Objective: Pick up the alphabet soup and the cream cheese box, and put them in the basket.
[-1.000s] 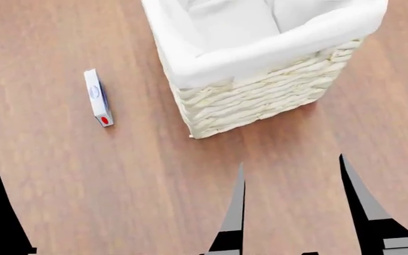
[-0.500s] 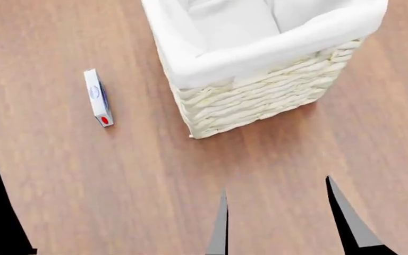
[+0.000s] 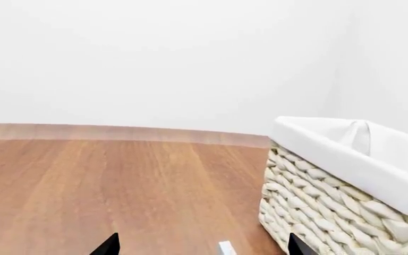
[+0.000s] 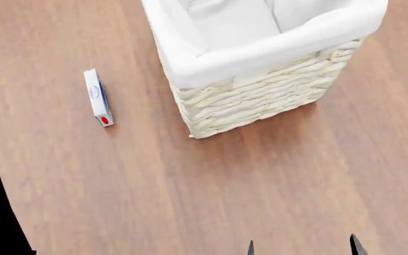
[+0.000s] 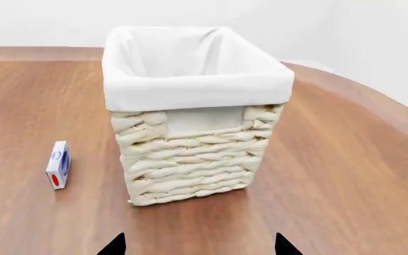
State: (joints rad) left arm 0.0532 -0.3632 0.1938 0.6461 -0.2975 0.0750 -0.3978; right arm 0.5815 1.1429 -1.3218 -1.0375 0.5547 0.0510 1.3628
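The cream cheese box (image 4: 98, 98), white with a blue oval and a red patch, stands on its thin edge on the wooden surface, left of the basket (image 4: 261, 101). It also shows in the right wrist view (image 5: 59, 164), and its tip shows in the left wrist view (image 3: 226, 247). The basket (image 5: 189, 159) is cream wicker with a white liner. No can shows in the part of its inside that I see. The alphabet soup is out of view. My left gripper (image 3: 202, 249) is open and empty, short of the box. My right gripper (image 5: 199, 247) is open and empty, well short of the basket.
The wooden surface (image 4: 189, 186) spreads around the basket and box. Its far edge meets a white wall in the left wrist view (image 3: 119, 132). Its curved edge shows to the side of the basket in the right wrist view (image 5: 374, 101). The basket wall shows beside my left gripper (image 3: 331, 212).
My right gripper has drawn back toward the near edge of the head view, so only its fingertips show. The left gripper, the box and the basket have not moved.
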